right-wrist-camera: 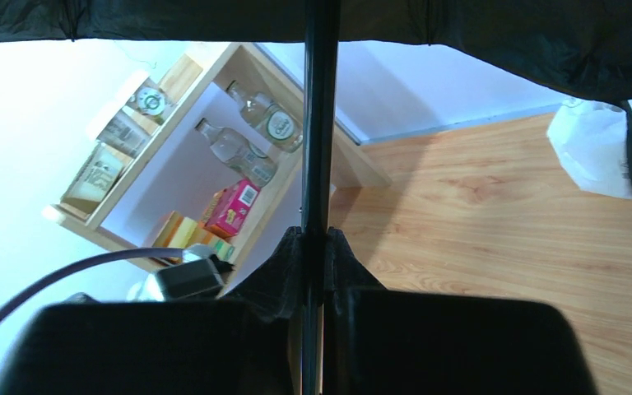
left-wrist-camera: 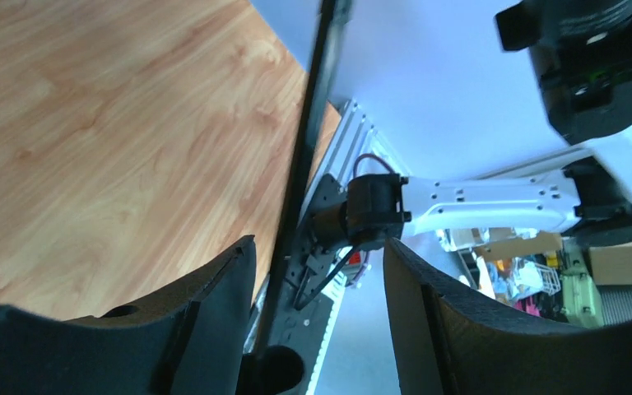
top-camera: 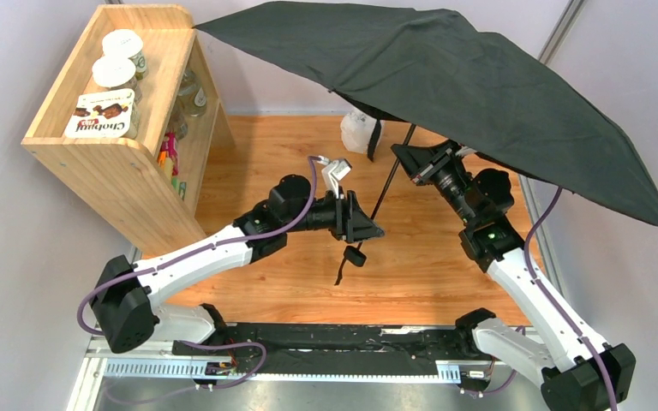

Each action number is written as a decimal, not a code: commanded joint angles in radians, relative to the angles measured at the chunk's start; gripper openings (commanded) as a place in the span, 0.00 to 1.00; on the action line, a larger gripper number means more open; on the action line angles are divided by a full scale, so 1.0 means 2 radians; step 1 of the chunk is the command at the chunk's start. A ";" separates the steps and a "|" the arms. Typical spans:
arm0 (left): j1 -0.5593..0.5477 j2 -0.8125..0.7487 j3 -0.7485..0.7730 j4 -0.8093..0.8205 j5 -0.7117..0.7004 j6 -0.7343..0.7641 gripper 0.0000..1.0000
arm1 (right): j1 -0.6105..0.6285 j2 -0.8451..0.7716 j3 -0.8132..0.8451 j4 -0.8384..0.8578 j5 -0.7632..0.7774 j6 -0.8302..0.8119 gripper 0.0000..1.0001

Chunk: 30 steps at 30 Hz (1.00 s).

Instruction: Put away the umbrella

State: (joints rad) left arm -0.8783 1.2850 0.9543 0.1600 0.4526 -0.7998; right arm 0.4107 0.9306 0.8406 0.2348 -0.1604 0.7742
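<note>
One umbrella (left-wrist-camera: 304, 148), seemingly inside left claw (left-wrist-camera: 319, 247)

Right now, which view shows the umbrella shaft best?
Right wrist: the umbrella shaft runs from the shut right gripper to the canopy. Top external shows a thin line under it; left wrist shows its lower stretch inside the open left gripper.

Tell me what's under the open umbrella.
The shaft, clamped by the right gripper, and a white bag on the table. The canopy hides the table's far right part.
</note>
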 commanded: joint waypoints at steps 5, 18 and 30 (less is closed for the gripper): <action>-0.006 -0.010 -0.007 -0.023 -0.012 0.042 0.38 | -0.003 -0.014 0.043 0.064 -0.041 0.037 0.00; -0.046 -0.096 -0.061 0.004 -0.153 0.101 0.00 | -0.027 0.054 0.116 0.028 0.016 0.108 0.33; -0.059 -0.113 -0.067 0.004 -0.166 0.106 0.00 | -0.057 0.167 0.222 0.023 0.010 0.092 0.65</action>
State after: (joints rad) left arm -0.9794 1.1004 0.8040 0.0704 0.1356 -0.6415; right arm 0.2996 1.2354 1.1912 0.2516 -0.1574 0.9936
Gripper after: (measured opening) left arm 0.032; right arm 0.642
